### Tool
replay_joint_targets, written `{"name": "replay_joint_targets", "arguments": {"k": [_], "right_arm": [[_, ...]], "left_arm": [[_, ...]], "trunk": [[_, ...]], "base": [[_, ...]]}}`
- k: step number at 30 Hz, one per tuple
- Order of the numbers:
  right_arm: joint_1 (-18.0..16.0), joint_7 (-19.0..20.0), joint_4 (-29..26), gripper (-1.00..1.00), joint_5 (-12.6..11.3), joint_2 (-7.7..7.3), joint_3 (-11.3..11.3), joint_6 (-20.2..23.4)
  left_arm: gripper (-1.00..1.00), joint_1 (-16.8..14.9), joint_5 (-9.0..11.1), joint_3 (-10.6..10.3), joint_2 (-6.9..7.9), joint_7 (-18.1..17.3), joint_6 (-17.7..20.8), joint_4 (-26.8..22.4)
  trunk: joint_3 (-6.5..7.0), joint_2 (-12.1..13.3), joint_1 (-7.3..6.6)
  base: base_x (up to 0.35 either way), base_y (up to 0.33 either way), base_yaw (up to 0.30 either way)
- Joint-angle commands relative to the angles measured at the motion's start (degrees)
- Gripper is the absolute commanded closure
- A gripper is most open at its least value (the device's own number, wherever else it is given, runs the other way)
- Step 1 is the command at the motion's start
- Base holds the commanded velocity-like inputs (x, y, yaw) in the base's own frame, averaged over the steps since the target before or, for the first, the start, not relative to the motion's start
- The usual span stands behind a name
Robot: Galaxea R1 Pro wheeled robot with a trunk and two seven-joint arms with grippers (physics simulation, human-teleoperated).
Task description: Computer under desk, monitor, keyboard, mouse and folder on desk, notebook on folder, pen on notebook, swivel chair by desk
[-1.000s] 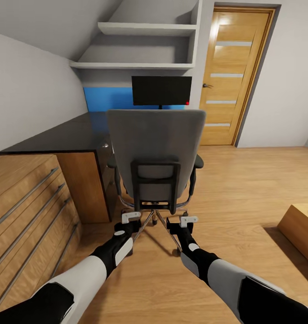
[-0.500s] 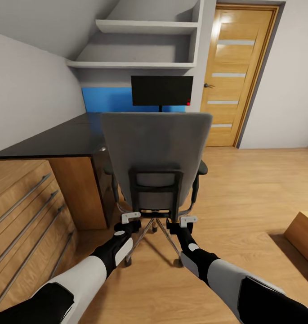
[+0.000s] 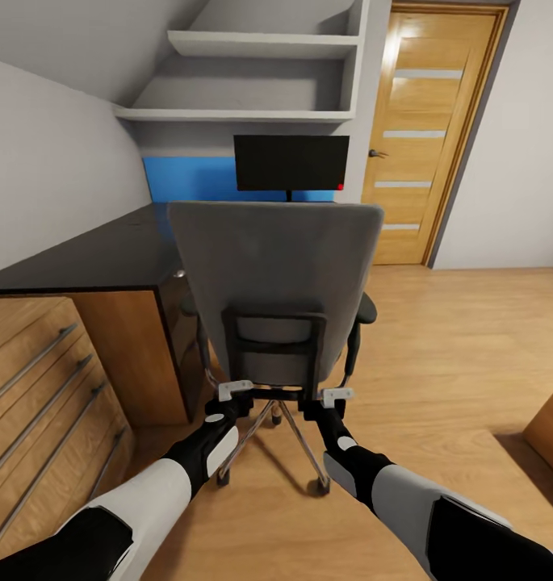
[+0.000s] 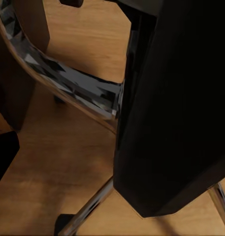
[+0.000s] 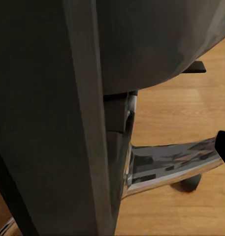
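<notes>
One swivel chair [image 3: 276, 274], one monitor [image 3: 291, 162], one desk [image 3: 98, 258], two end effectors: left [image 3: 235, 390], right [image 3: 337, 395].

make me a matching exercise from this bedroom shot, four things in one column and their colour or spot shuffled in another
Things:
1. monitor
2. swivel chair
3. door
4. drawer chest

Descriptions:
A. light wood with long metal handles, at the robot's left
B. black screen with a small red dot, on the desk
C. grey backrest facing the robot, right in front of both arms
D. closed, honey wood with pale horizontal strips

Pairs: 1-B, 2-C, 3-D, 4-A
</notes>
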Motion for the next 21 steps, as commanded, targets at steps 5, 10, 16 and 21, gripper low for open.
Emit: {"name": "replay_joint_targets", "arguments": {"k": [5,10,16,21], "right_arm": [[-0.04,-0.49,-0.05,-1.00,-0.28,-0.01,0.36,-0.11],[-0.04,-0.49,-0.05,-1.00,-0.29,-0.01,0.32,-0.09],[-0.04,-0.49,-0.05,-1.00,-0.29,-0.01,0.28,-0.09],[-0.04,-0.49,-0.05,-1.00,-0.28,-0.01,0.28,-0.09]], "left_arm": [[-1.00,-0.05,0.28,-0.31,0.00,0.45,-0.06,-0.03],[-1.00,-0.05,0.32,-0.33,0.00,0.44,-0.06,-0.05],[-1.00,-0.06,0.37,-0.38,0.00,0.36,-0.06,-0.01],[-1.00,-0.05,0.42,-0.40,0.00,0.32,0.02,0.03]], "trunk": [[-0.05,-0.02,0.01],[-0.05,-0.02,0.01],[-0.05,-0.02,0.01],[-0.05,-0.02,0.01]], "base": [[0.161,0.000,0.000],[0.148,0.000,0.000],[0.145,0.000,0.047],[0.145,0.000,0.111]]}}
